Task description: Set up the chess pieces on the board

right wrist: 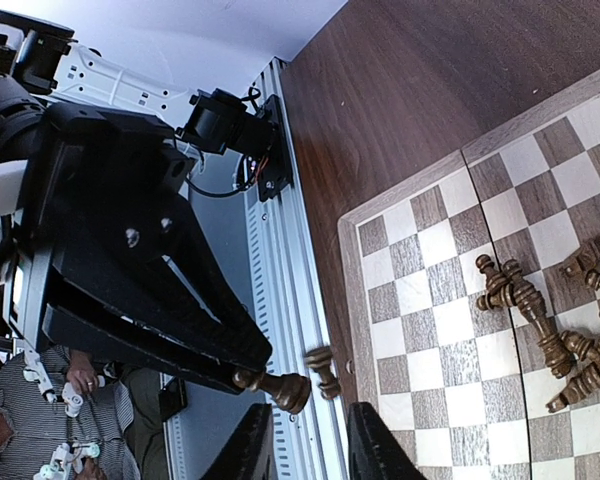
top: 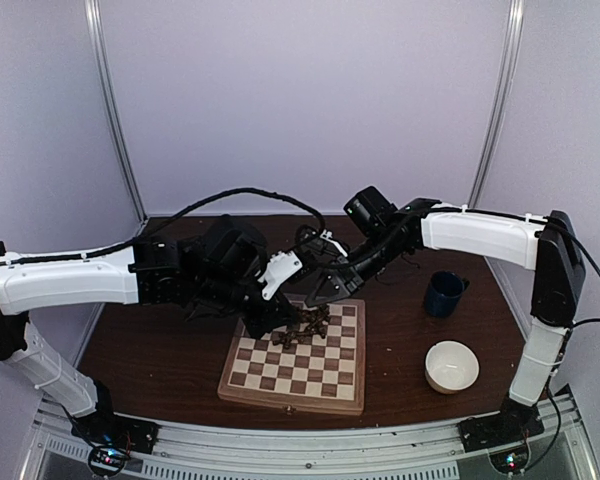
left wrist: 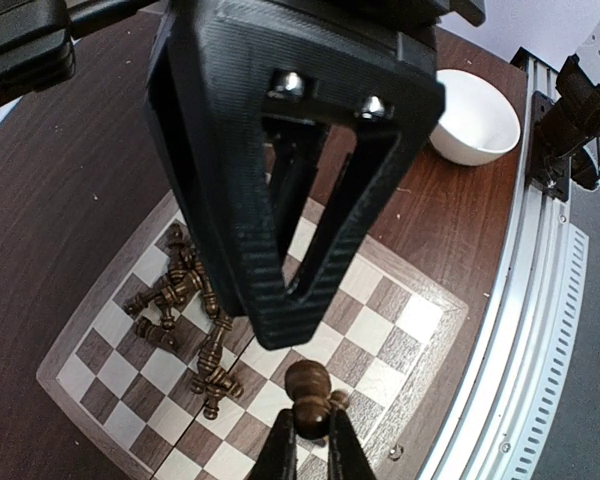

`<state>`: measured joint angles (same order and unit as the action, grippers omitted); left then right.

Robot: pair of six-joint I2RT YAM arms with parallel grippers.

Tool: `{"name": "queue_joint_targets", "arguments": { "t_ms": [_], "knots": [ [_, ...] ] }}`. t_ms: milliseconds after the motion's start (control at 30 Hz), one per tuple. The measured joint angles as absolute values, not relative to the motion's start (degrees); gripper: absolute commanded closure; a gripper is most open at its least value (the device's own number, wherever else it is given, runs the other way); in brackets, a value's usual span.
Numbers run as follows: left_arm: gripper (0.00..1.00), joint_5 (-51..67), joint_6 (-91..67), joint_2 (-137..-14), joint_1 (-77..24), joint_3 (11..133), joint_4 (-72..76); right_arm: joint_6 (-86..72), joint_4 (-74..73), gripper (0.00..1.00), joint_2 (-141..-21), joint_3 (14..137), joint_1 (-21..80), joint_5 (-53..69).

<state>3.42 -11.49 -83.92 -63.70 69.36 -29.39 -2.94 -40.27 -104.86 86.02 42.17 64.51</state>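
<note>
The board lies in the middle of the table, with several dark chess pieces lying toppled in a heap on its far squares. In the left wrist view my left gripper is shut on one upright chess piece above the board. A second small piece shows blurred just beside it. My right gripper hovers close by, its fingers apart and nothing between them. In front of it are the held piece and the blurred loose piece. The heap lies to the right.
A dark blue mug stands to the right of the board, and a white bowl sits nearer the front. The metal rail runs along the table's near edge. Both arms cross above the board's far side.
</note>
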Motion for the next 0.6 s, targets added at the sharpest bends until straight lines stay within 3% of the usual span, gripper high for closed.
{"name": "queue_joint_targets", "arguments": {
  "t_ms": [600],
  "knots": [
    [1.0, 3.38, -11.9, -85.08, -63.7, 68.99, -31.05, 1.06, -41.3, 0.63, -105.41, 85.95, 39.97, 61.56]
  ]
}}
